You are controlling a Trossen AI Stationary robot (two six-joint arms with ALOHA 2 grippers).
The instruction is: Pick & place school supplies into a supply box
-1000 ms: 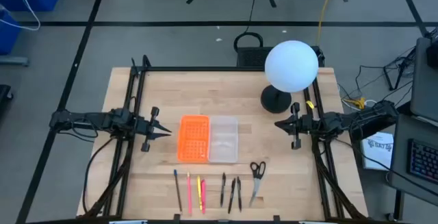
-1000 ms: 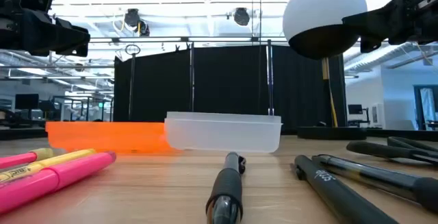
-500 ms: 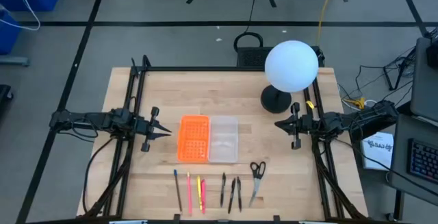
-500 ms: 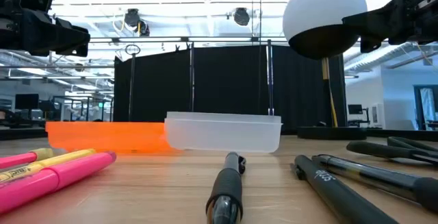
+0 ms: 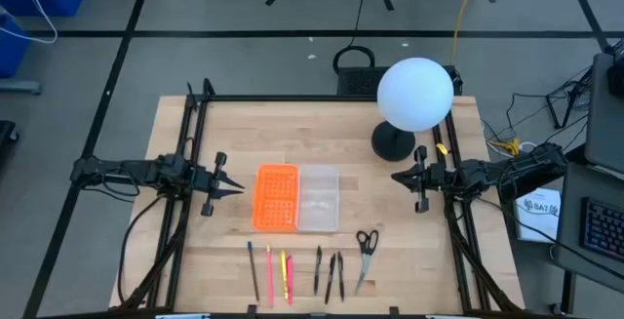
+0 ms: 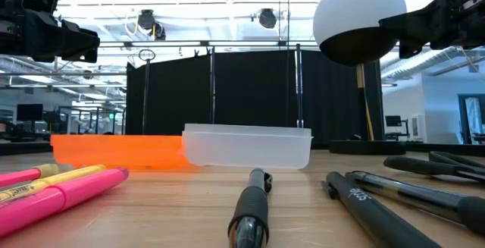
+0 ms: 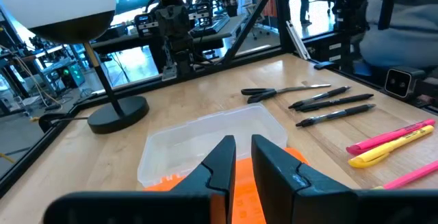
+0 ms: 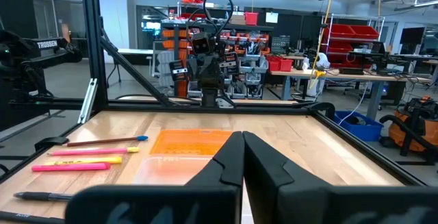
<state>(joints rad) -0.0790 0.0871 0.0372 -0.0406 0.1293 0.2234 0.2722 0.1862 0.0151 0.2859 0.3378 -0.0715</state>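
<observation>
The school supplies lie in a row by the table's near edge: a pencil [image 5: 253,270], pink [image 5: 269,272] and yellow [image 5: 284,263] pens, black pens [image 5: 330,274] and scissors [image 5: 367,243]. The clear supply box [image 5: 318,199] stands mid-table, and an orange perforated tray [image 5: 276,198] stands against its left side. My left gripper [image 5: 239,188] hovers left of the orange tray, pointing level, with a narrow gap between its fingers [image 7: 226,159] and nothing in it. My right gripper [image 5: 395,176] hovers right of the box, shut and empty [image 8: 242,148].
A white globe lamp [image 5: 414,95] on a black round base [image 5: 393,141] stands at the far right of the table, close to my right gripper. Black frame rails [image 5: 191,134] run along the table's left, right and far sides. Bare wood lies between the trays and the pens.
</observation>
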